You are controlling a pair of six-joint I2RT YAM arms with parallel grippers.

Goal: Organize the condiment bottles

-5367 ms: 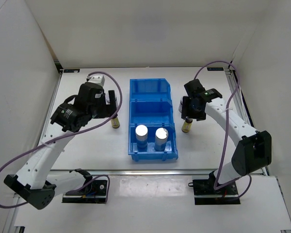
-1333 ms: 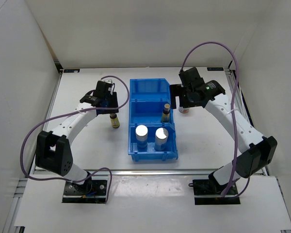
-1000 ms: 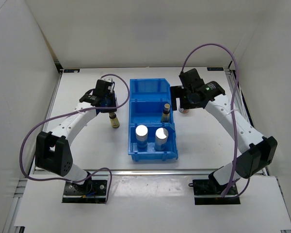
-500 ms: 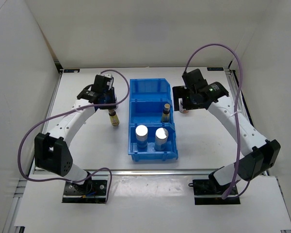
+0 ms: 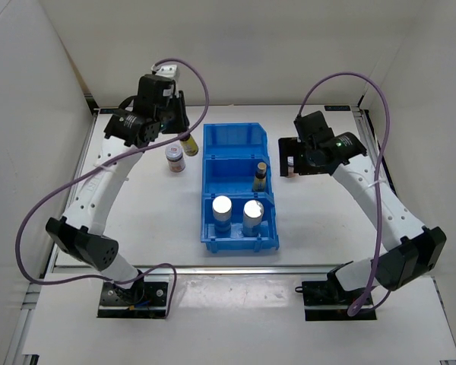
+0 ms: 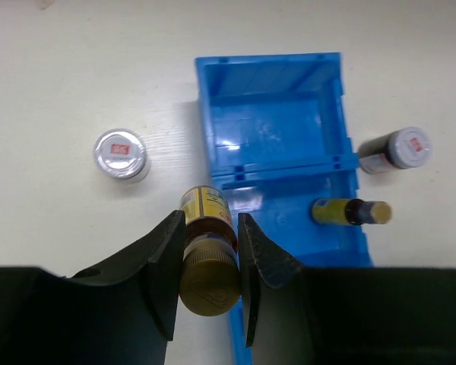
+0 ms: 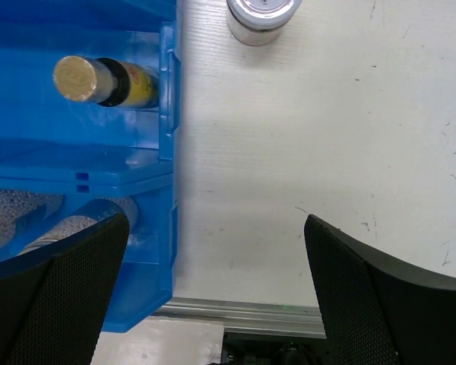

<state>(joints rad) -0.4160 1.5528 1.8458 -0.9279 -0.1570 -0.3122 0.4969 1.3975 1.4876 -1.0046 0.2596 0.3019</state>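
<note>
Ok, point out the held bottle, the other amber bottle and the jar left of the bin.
Held bottle (image 6: 209, 283): left wrist view, its cap.
Other bottle (image 6: 330, 211): left wrist view, its label.
Jar (image 6: 120, 150): left wrist view, its lid.

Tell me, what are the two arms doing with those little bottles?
Left gripper shut on amber bottle, aloft beside blue bin. Right gripper open, empty. Two jars on table. Nothing blocking.

Bin (image 6: 270, 129) glossy blue plastic; shaker lids (image 5: 223, 204) shiny metal; table (image 7: 304, 167) matt white, faintly scuffed.
</note>
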